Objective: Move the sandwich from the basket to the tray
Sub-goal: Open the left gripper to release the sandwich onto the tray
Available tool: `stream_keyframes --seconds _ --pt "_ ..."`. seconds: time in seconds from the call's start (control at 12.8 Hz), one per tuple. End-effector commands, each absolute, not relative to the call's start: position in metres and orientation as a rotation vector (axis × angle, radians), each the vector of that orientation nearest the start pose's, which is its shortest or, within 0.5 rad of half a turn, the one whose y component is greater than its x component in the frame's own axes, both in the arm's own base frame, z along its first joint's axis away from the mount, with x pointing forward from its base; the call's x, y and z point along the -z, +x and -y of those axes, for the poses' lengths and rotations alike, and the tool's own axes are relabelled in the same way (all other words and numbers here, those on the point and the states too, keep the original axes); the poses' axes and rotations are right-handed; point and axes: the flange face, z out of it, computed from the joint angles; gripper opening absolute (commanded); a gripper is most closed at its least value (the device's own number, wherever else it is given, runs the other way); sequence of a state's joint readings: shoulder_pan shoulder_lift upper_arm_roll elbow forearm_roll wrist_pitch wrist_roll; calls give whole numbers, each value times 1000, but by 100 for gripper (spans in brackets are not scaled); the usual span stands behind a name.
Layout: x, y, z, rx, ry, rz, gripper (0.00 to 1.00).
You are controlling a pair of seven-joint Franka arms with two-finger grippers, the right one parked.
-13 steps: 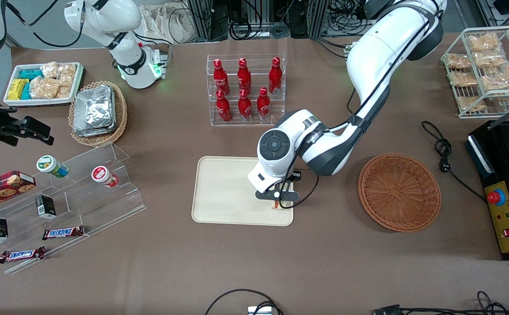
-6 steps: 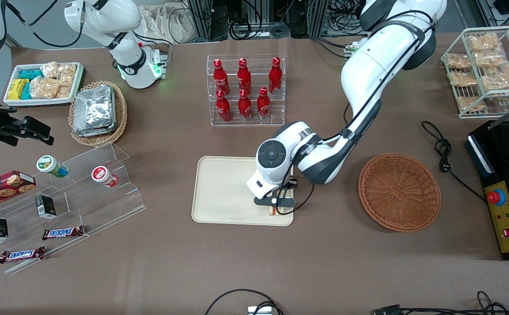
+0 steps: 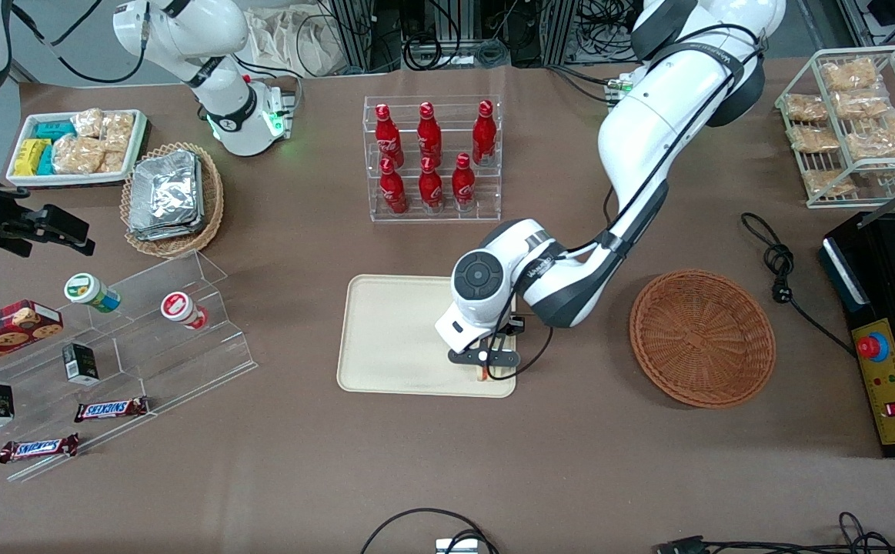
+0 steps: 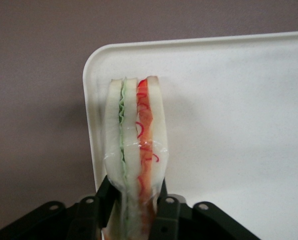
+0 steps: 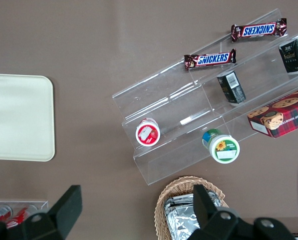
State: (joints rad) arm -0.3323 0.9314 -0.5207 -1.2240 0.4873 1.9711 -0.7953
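— Where's the hand [image 3: 484, 366] right now?

— I see it low over the tray [image 3: 393, 338], centre of the front frame, at the corner of the tray nearest the basket [image 3: 702, 336].

— Is it gripping anything?

— Yes, the hand [image 4: 134, 210] is clenched on the sandwich [image 4: 135, 145]; the wrist camera shows both fingers [image 4: 105, 197] pinching the wedge, held on edge above the tray's [image 4: 228, 100] rounded corner.

— And the basket?

— Right of centre on the bench [image 3: 447, 462], well apart from the hand, with nothing in it.
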Motion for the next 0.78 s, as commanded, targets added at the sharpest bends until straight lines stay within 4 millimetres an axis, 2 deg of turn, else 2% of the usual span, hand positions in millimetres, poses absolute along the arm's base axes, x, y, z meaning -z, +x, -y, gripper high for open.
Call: stream_keyframes --seconds 0.0,0.47,0.62,0.7 --pt "-248 589 470 11 -3083 -133 100" --pt "-257 593 465 22 -3087 -68 100" --pt "-287 599 458 57 -3091 -41 100" --pt "-307 608 437 63 -3074 -10 100"
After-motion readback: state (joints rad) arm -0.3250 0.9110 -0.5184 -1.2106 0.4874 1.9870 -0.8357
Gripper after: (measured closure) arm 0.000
